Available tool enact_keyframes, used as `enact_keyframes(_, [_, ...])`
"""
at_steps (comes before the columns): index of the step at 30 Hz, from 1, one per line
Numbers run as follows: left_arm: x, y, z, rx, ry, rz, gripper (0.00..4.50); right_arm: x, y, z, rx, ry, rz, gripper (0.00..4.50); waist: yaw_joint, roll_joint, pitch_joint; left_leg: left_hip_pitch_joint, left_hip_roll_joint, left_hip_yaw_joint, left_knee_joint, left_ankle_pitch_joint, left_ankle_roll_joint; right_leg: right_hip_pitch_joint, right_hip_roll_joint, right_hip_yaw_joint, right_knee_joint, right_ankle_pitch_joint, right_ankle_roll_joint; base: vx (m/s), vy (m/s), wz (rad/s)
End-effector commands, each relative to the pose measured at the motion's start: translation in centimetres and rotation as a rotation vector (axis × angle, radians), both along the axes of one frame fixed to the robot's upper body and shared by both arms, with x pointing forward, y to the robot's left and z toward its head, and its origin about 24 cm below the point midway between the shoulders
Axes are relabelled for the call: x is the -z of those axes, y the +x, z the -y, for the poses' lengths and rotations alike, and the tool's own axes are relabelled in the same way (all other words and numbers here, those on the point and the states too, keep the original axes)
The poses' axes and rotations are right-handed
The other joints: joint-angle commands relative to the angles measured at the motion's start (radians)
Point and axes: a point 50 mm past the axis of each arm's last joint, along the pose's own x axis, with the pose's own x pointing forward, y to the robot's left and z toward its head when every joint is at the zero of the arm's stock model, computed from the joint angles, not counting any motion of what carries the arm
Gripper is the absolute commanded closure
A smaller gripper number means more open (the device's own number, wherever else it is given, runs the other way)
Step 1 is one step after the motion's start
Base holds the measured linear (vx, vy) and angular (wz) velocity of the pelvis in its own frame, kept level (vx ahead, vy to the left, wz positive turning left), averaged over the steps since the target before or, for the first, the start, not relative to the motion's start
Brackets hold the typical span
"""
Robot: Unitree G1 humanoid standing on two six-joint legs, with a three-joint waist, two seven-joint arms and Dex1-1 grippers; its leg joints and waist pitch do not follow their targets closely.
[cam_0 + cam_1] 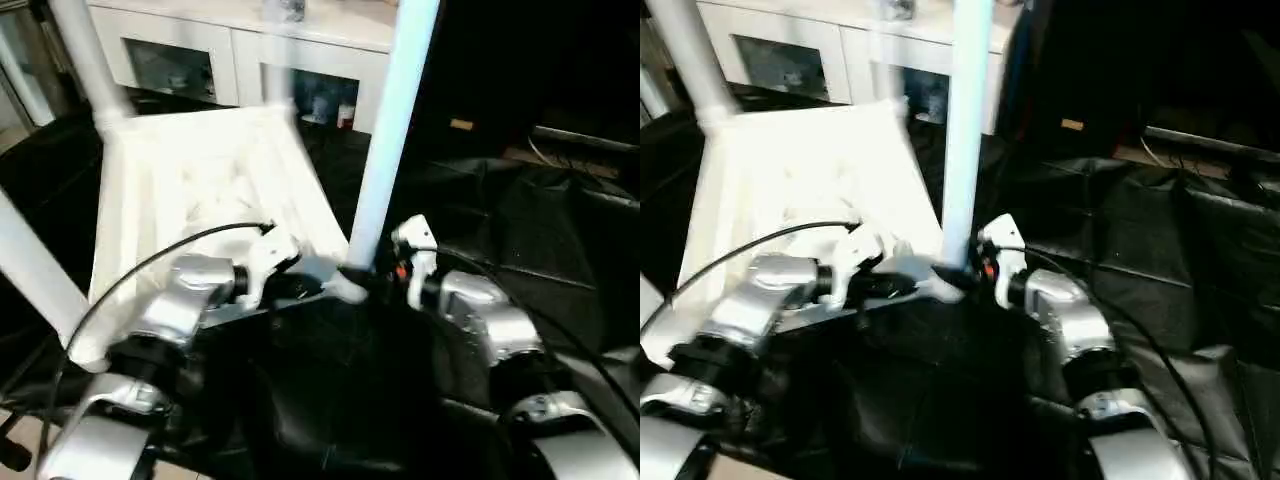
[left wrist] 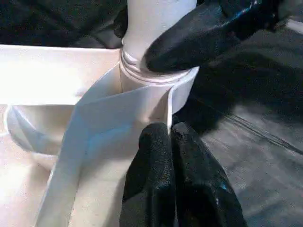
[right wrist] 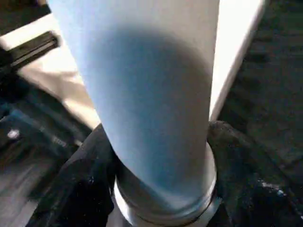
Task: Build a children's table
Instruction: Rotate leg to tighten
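White plastic everywhere: I have the children's table upside down on black sheeting, ribbed underside up. At nine o'clock my left gripper has its jaws pinched together on the thin wall of the near corner socket. At three o'clock my right gripper has its jaws around the foot of the leg, which stands near upright, pointing to twelve. I judge the next move is a twist or push along that axis.
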Motion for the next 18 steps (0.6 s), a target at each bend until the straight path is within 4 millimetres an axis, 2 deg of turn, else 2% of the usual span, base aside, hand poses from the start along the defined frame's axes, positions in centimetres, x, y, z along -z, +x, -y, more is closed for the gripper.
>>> enact_keyframes(1, [-2.1, 0.9, 1.9, -0.047, -0.083, 0.088, 4.5, 2.0, -0.3, -0.6, 0.084, -0.088, -0.073, 1.94, 0.002, -0.002, -0.068, 0.001, 0.025, -0.007, -0.065, -0.156, 0.02, 0.052, -0.081, 0.049, -0.068, -0.236, -0.207, 0.0, 0.0, 0.0])
enact_keyframes(4, [-2.1, 0.5, 3.6, -0.071, -0.119, 0.092, 4.5, 2.2, -0.5, -2.5, 0.071, -0.081, -0.067, 1.94, 0.001, -0.002, -0.068, 0.002, 0.026, -0.007, -0.065, -0.169, 0.02, 0.053, -0.08, 0.049, -0.07, -0.253, -0.201, 0.0, 0.0, 0.0])
enact_keyframes(6, [-2.2, 0.2, 4.0, -0.045, -0.127, 0.089, 4.5, 2.0, -0.4, -3.0, 0.058, -0.056, -0.06, 1.38, 0.002, -0.003, -0.068, 0.003, 0.025, -0.005, -0.064, -0.173, 0.029, 0.051, -0.08, 0.05, -0.071, -0.246, -0.2, 0.0, 0.0, 0.0])
enact_keyframes(9, [-2.1, -0.2, 4.2, -0.001, -0.126, 0.083, 4.5, 1.6, -0.2, -2.9, 0.062, -0.023, -0.057, 1.18, 0.003, 0.002, -0.069, 0.002, 0.025, -0.005, -0.064, -0.158, 0.035, 0.052, -0.078, 0.05, -0.068, -0.212, -0.207, 0.0, 0.0, 0.0])
enact_keyframes(12, [-2.1, -0.5, 3.7, 0.043, -0.11, 0.078, 4.5, 1.2, -0.1, -2.5, 0.032, -0.037, -0.019, 0.81, 0.002, 0.002, -0.07, 0.002, 0.025, -0.005, -0.063, -0.149, 0.04, 0.054, -0.077, 0.05, -0.063, -0.166, -0.221, 0.0, 0.0, 0.0])
enact_keyframes(14, [-2.1, -0.6, 3.4, 0.059, -0.106, 0.077, 4.5, 1.1, -0.1, -2.3, 0.008, -0.035, -0.008, 0.81, 0.002, 0.002, -0.07, 0.0, 0.026, -0.005, -0.063, -0.143, 0.048, 0.055, -0.078, 0.05, -0.061, -0.152, -0.226, 0.0, 0.0, 0.0])
enact_keyframes(15, [-2.1, -0.9, 2.9, 0.098, -0.094, 0.07, 4.5, 0.8, -0.4, -2.0, -0.06, -0.033, 0.016, 0.81, 0.006, 0.012, -0.07, 0.003, 0.026, -0.005, -0.062, -0.146, 0.05, 0.054, -0.079, 0.05, -0.06, -0.15, -0.23, 0.0, 0.0, 0.0])
enact_keyframes(17, [-2.0, -1.1, 2.5, 0.125, -0.081, 0.062, 4.5, 0.7, -0.7, -1.7, -0.124, -0.036, 0.031, 0.81, 0.008, 0.007, -0.069, 0.002, 0.026, -0.005, -0.063, -0.159, 0.054, 0.055, -0.077, 0.05, -0.062, -0.154, -0.23, 0.0, 0.0, 0.0])
enact_keyframes(18, [-2.0, -1.4, 2.0, 0.166, -0.074, 0.05, 4.5, 0.6, -1.1, -1.2, -0.205, -0.032, 0.041, 0.81, 0.011, 0.021, -0.069, 0.005, 0.028, -0.006, -0.063, -0.163, 0.049, 0.053, -0.078, 0.05, -0.06, -0.147, -0.235, 0.0, 0.0, 0.0])
